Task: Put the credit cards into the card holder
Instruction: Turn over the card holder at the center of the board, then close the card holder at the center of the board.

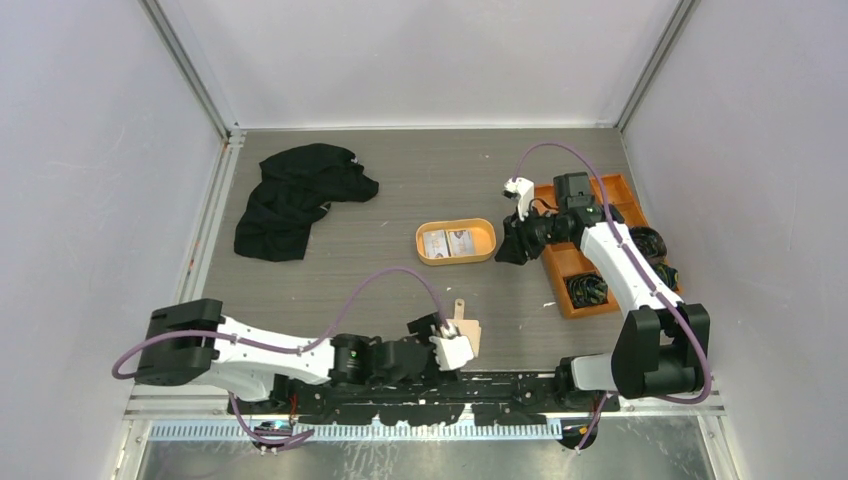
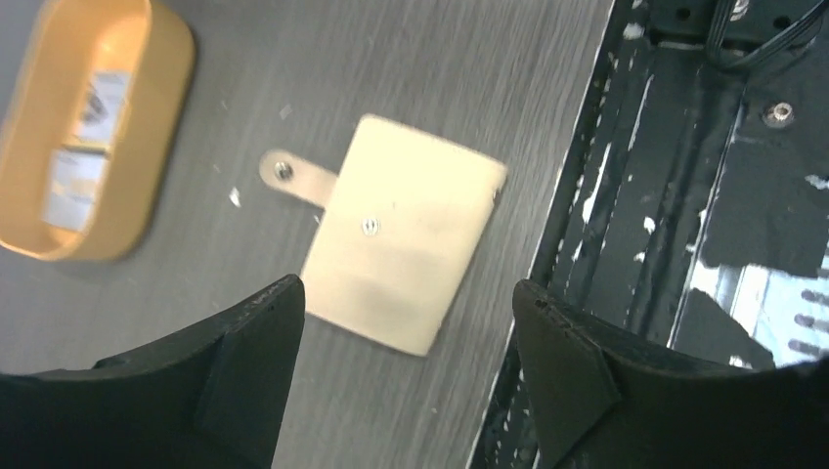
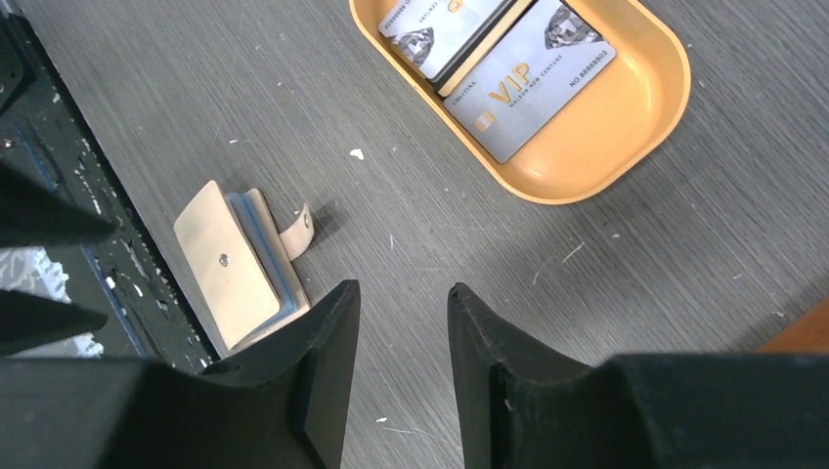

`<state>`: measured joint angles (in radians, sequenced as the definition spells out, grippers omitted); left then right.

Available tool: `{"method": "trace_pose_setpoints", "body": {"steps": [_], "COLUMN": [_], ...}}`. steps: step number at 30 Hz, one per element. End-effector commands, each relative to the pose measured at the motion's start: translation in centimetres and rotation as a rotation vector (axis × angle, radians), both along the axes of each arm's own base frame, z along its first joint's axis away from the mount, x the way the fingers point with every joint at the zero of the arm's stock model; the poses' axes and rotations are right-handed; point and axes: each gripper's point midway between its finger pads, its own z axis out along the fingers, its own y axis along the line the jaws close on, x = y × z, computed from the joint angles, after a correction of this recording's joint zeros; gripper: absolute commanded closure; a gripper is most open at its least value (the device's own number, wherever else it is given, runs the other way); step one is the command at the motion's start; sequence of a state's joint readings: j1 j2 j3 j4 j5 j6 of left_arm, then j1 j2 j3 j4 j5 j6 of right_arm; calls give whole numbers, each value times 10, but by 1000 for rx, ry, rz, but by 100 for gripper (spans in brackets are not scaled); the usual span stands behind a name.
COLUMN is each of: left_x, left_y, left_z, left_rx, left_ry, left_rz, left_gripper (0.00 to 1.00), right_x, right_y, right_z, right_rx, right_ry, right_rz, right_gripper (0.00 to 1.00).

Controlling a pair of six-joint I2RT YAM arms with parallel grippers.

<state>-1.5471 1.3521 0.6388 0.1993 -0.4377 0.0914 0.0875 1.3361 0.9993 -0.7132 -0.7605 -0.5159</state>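
overall, pale grey walls (image 1: 90,150) box in a grey wood-grain table (image 1: 420,180) flecked white. well left of the orange oval tray (image 1: 456,262) a black cloth (image 1: 295,200) lies crumpled; right of it sits an orange compartmented box (image 1: 575,262). nearer than the tray, the left gripper (image 2: 406,285) hangs wide and empty over the closed card holder (image 2: 406,234), flat by the table's near edge. just right of the tray, the right gripper (image 3: 403,293) shows a narrow empty gap. the credit cards (image 3: 528,83) lie in the tray.

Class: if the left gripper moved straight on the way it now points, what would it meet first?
Probably the closed card holder, lying on the table ahead of the left gripper, between its open fingers; depth is uncertain.
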Motion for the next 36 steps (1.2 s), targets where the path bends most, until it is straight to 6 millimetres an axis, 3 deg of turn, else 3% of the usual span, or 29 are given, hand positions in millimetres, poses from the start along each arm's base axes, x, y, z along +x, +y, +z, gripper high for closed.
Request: {"method": "trace_pose_setpoints", "body": {"steps": [1,6,10,16,26,36], "left_x": [-11,14,25,28,37,38], "left_y": [0,3,-2,-21,-17,-14], "left_z": [1,1,0,-20,-48,-57], "left_rx": [-160,-347,-481,-490,-558,-571], "left_ry": [238,570,694,795,917,951], "left_rz": [-11,74,66,86,138,156], "left_gripper": [24,51,57,76,85,87], "right_x": [-7,-41,-49,-60,-60,-59], "right_y": [10,32,48,69,81,81], "right_z": [10,-6,-31,-65,-86,-88], "right_rx": [59,95,1,-162,-246,-259], "right_ry": [-48,45,142,248,341,383], "right_rz": [93,275,324,387,368,352], "right_gripper": [54,48,48,47,48,65]}}
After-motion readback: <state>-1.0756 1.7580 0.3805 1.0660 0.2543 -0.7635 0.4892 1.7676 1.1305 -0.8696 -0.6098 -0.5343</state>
